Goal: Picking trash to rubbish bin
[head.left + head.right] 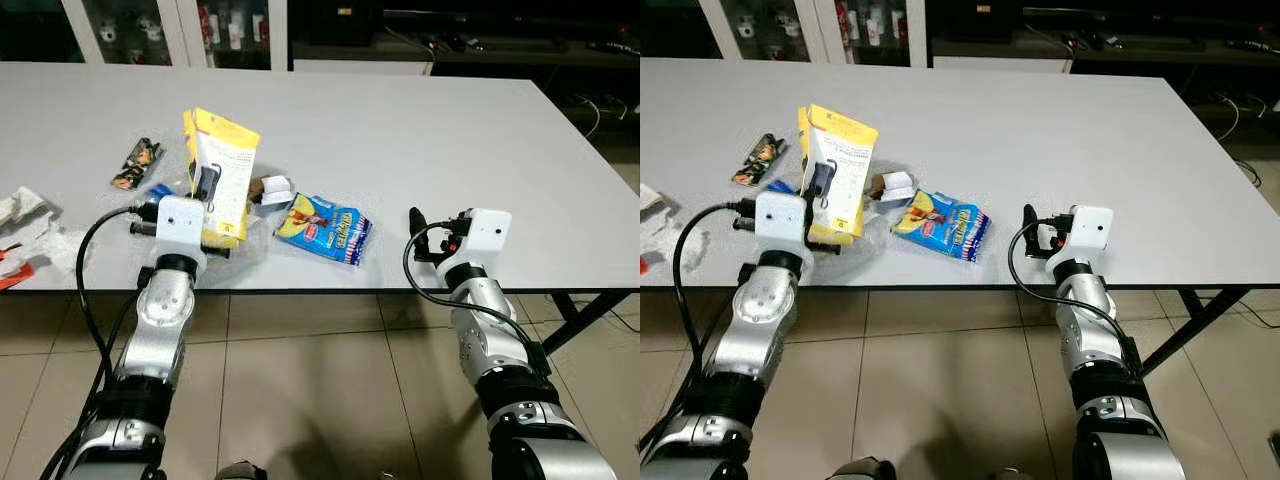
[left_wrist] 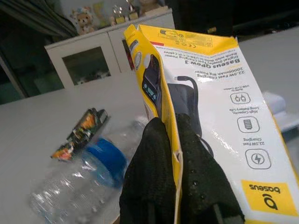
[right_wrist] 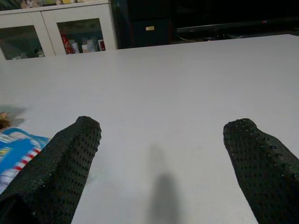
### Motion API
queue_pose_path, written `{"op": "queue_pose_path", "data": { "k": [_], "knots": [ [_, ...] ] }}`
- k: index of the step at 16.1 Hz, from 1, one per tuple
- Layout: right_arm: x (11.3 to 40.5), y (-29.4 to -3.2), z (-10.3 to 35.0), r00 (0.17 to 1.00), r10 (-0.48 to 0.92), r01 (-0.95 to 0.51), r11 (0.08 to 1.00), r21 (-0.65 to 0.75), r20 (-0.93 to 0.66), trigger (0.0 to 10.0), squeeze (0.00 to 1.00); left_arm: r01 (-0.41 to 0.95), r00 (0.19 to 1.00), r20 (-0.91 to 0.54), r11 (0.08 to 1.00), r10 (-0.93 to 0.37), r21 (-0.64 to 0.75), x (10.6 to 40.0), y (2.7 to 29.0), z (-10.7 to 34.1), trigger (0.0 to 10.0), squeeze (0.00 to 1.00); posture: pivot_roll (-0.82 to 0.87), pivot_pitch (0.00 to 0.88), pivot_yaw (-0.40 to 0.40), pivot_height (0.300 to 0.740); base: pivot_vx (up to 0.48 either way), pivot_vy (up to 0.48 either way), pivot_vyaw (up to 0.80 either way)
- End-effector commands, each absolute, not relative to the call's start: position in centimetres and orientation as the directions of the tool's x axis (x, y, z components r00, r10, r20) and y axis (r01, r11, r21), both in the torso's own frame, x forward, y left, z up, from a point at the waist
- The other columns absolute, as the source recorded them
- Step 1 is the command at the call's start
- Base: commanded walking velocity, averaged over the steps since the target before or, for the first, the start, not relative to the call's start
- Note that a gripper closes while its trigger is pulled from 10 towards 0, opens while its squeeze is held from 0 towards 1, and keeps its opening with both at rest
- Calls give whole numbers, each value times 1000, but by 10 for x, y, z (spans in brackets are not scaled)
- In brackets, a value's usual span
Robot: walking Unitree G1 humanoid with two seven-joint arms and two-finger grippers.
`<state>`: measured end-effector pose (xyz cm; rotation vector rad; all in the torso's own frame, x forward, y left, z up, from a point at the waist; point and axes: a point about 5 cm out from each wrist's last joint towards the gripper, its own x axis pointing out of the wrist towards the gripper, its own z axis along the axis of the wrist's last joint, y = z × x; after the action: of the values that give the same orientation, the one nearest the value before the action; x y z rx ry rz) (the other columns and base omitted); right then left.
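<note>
The left gripper [image 2: 175, 154] is pinched on the left side edge of the yellow power bank box [image 1: 222, 170], which stands tilted above the table [image 1: 450, 130]. The grip is thin, so the box may slip or bend when carried. The left wrist view shows a clear plastic bottle [image 2: 81, 175] at 9 o'clock of the box, probably lying down. At 3 o'clock lies the blue snack packet [image 1: 325, 228]. The right gripper [image 3: 161, 154] hovers wide open, empty.

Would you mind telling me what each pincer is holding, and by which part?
The left pincer grips the yellow box by its left side edge. The right pincer is open and holds nothing.
</note>
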<state>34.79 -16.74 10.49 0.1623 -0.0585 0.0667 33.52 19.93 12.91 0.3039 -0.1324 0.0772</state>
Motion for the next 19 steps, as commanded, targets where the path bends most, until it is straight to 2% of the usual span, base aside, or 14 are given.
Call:
{"op": "queue_pose_path", "data": {
  "k": [1, 6, 9, 14, 19],
  "knots": [
    [348, -166, 105, 996, 70, -80, 981, 177, 60, 10000, 0, -95, 987, 153, 947, 49, 306, 334, 201, 133, 10000, 0, 17, 69, -46, 740, 0, 0, 0],
    [357, -148, 126, 984, 125, -156, 950, 271, 128, 10000, 0, -85, 984, 176, 949, 32, 302, 339, 192, 140, 10000, 0, 11, 77, -49, 740, 0, 0, 0],
    [358, -137, 137, 972, 163, -204, 941, 269, 168, 10000, 0, -79, 984, 178, 951, 26, 300, 339, 188, 140, 10000, 0, 10, 81, -52, 740, 0, 0, 0],
    [358, -107, 119, 952, 301, -302, 911, 280, 45, 10000, 0, -76, 983, 183, 952, 21, 296, 341, 185, 143, 10000, 0, 20, 88, -58, 740, 0, 0, 0],
    [358, -90, 116, 932, 362, -352, 888, 296, 23, 10000, 0, -73, 981, 194, 952, 15, 296, 340, 182, 145, 10000, 0, 33, 92, -69, 740, 0, 0, 0]
  ]
}}
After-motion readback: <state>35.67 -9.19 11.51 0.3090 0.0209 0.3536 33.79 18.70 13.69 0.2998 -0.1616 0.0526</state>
